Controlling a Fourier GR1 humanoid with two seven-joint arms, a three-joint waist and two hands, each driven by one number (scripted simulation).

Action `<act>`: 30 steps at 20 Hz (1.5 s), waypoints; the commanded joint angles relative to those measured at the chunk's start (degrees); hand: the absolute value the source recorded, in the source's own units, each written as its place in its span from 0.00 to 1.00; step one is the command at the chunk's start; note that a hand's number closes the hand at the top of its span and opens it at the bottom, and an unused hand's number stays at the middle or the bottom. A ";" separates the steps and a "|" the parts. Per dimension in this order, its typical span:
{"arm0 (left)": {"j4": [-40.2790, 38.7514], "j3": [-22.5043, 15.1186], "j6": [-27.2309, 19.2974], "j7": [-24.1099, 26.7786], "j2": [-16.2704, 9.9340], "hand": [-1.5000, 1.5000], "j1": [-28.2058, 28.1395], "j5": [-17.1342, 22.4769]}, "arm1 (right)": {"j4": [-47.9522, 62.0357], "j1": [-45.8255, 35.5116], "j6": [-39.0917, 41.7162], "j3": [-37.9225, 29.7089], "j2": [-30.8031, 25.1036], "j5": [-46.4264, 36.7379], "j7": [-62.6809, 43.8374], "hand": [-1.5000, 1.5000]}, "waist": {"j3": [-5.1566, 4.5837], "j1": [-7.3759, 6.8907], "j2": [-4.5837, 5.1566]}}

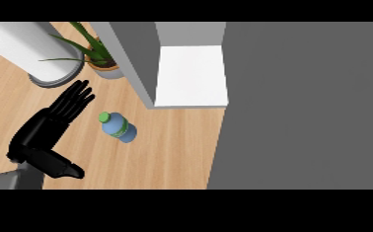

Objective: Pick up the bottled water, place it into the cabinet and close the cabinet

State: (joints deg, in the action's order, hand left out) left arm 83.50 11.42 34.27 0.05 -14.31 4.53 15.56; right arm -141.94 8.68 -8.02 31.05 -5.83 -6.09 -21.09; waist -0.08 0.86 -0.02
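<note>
At the upper left of the frame a tall white cylinder stands on a grey round base on the wooden counter. Just to its right, a potted plant with long green leaves sits near the top edge. Below these, at the left of the frame, the left hand lies over the counter with its fingers straight and slightly spread, pointing toward the upper right, holding nothing; its thumb juts toward the lower right. The bottled water, blue with a green cap, stands upright on the counter just right of the hand, apart from it, cap toward the upper left. Further right, at the upper centre, the cabinet stands open, showing a white shelf inside. A large grey panel fills the right side of the frame.
</note>
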 commanded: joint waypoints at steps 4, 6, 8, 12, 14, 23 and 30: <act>-17.54 -0.20 2.16 10.37 -0.74 0.00 4.79 -7.46 | -7.97 -0.13 -1.43 0.09 -2.11 -5.28 -5.80 0.00 | -0.02 0.29 0.04; -21.28 -0.90 -1.27 12.22 0.51 0.00 7.72 -10.96 | -7.16 -0.65 -0.97 -1.17 -2.77 -3.54 -4.73 0.00 | 0.00 0.27 0.09; -28.66 -0.88 0.38 16.88 -0.24 0.00 10.20 -12.50 | -3.62 -2.48 -2.88 1.10 -1.06 -6.33 -3.42 0.00 | -0.05 0.49 0.18; -34.35 -1.68 1.04 23.95 -0.63 0.00 10.91 -15.41 | -5.10 -4.25 -3.68 0.59 -1.91 -6.52 -6.91 0.00 | -0.03 0.06 0.09; -39.08 -0.45 1.02 26.81 -1.02 0.00 12.13 -15.36 | -5.98 -2.29 -4.92 4.72 -1.92 -9.23 -4.88 0.00 | -0.06 0.48 0.04; -54.72 -2.04 -5.03 39.59 2.25 0.00 18.06 -21.19 | -6.39 -1.91 -5.03 1.21 -4.53 -5.60 -4.16 0.00 | -0.06 0.62 0.19; -64.07 0.05 -7.06 45.09 2.69 0.00 23.52 -20.65 | -6.29 -3.34 -5.63 2.38 -5.77 -5.72 -5.21 0.00 | -0.14 1.07 0.34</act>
State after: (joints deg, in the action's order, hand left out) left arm 23.51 10.69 26.32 40.79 -13.11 25.23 -5.25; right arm -141.59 5.16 -13.86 32.78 -10.07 -6.87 -22.23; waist -0.19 1.82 0.31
